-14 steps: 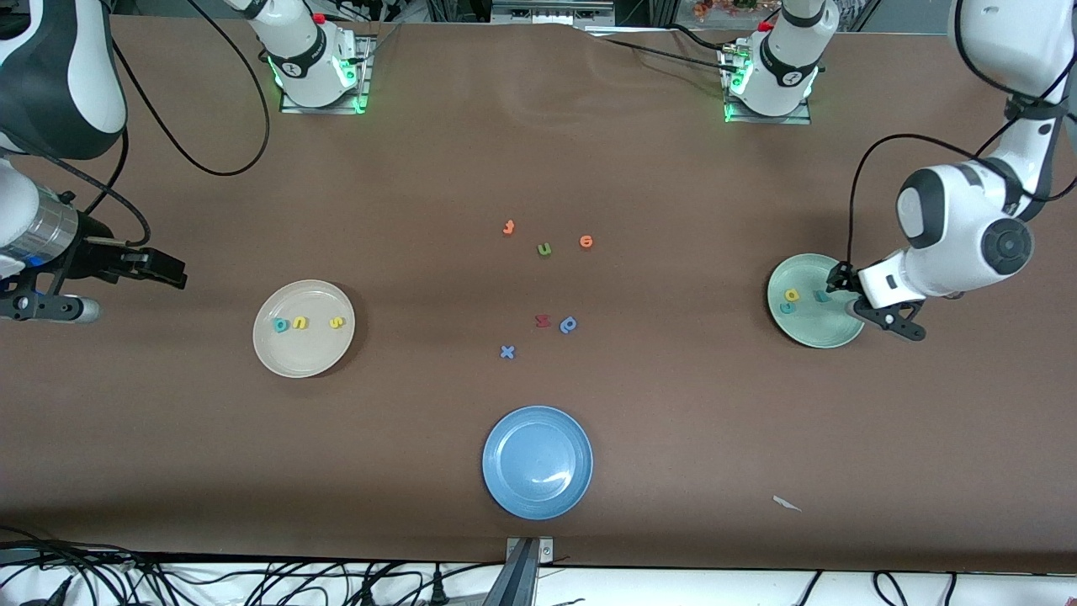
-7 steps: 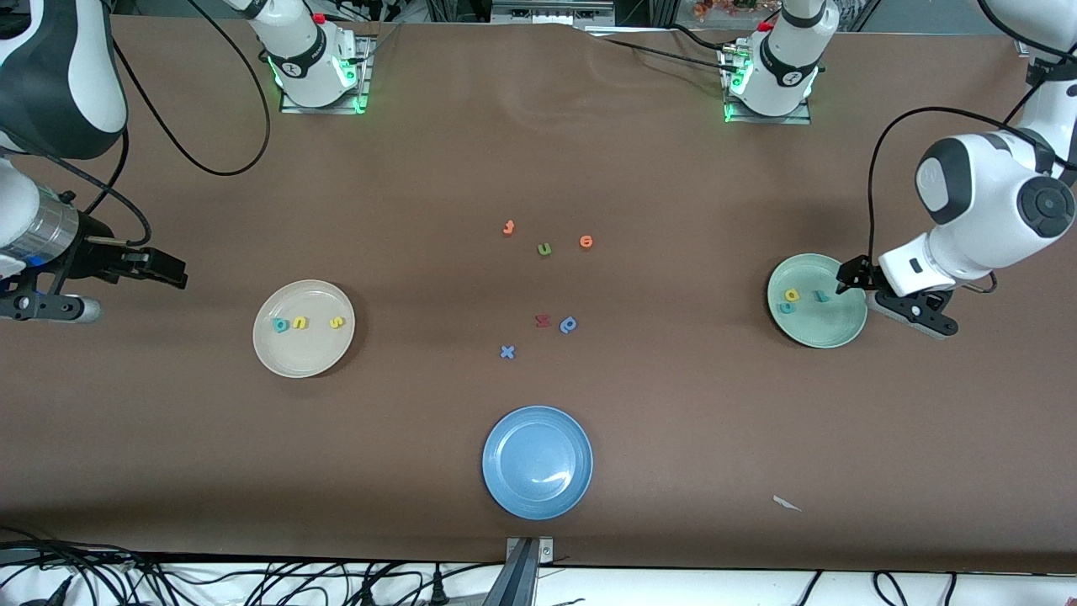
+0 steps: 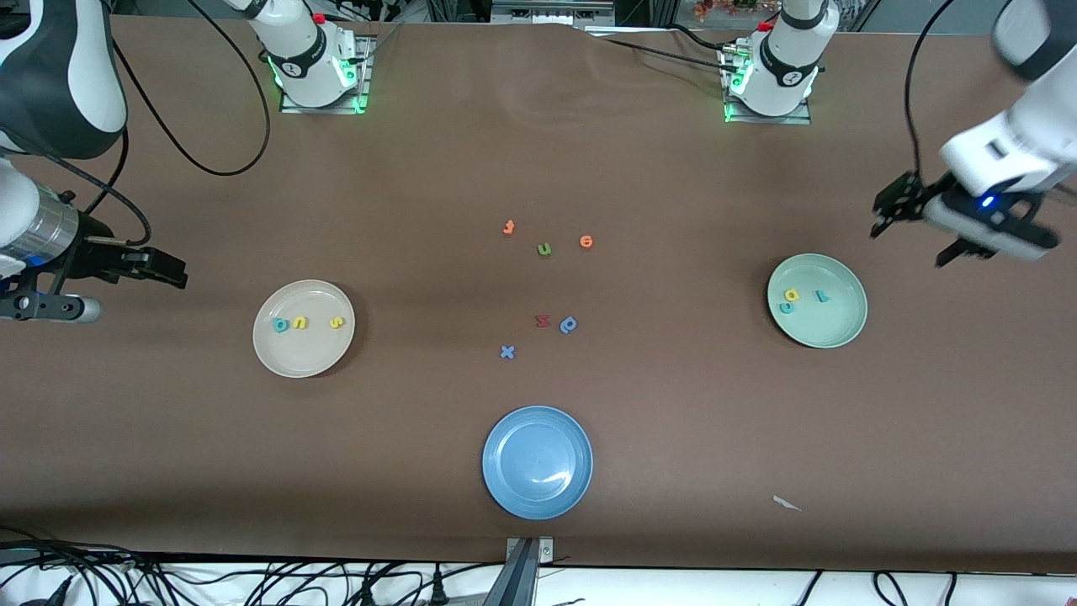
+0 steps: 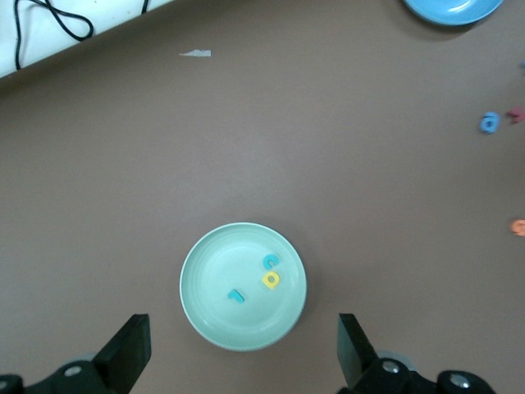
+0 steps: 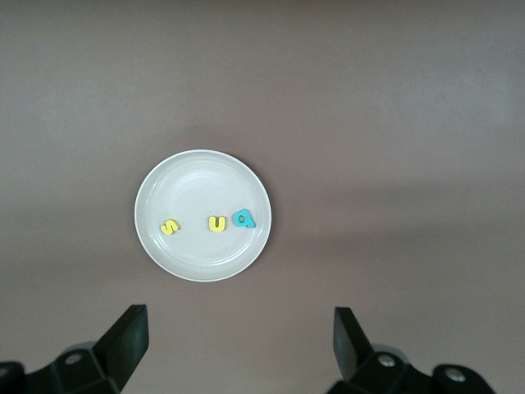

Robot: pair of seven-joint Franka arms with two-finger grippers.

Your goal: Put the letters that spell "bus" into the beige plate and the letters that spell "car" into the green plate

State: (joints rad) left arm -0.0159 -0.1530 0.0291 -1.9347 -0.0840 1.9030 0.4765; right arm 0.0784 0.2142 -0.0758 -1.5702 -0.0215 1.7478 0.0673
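The green plate (image 3: 848, 324) (image 4: 209, 308) lies toward the left arm's end of the table. In it are a yellow "a" (image 3: 792, 295) (image 4: 271, 280), a teal "c" (image 3: 786, 307) (image 4: 271, 262) and a teal "r" (image 3: 822, 295) (image 4: 235, 295). My left gripper (image 3: 917, 227) (image 4: 244, 353) hangs open and empty, high over the table beside that plate. The beige plate (image 3: 304, 358) (image 5: 197, 176) holds a teal "b" (image 3: 281, 325) (image 5: 243, 219), a yellow "u" (image 3: 299, 322) (image 5: 216, 223) and a yellow "s" (image 3: 336, 321) (image 5: 169, 226). My right gripper (image 3: 130, 286) (image 5: 238, 349) waits open beside it, toward the right arm's end.
A blue plate (image 3: 538, 497) sits near the front edge. Loose letters lie mid-table: orange "t" (image 3: 508, 227), green "u" (image 3: 544, 249), orange "o" (image 3: 586, 241), a red letter (image 3: 543, 321), a blue round-bowled letter (image 3: 569, 324), a blue "x" (image 3: 506, 352). A paper scrap (image 3: 787, 503) lies nearer the camera.
My left gripper opened over the green plate, then rose and drew back off it toward the left arm's end. The teal "r" stays in the plate. The right arm has not moved.
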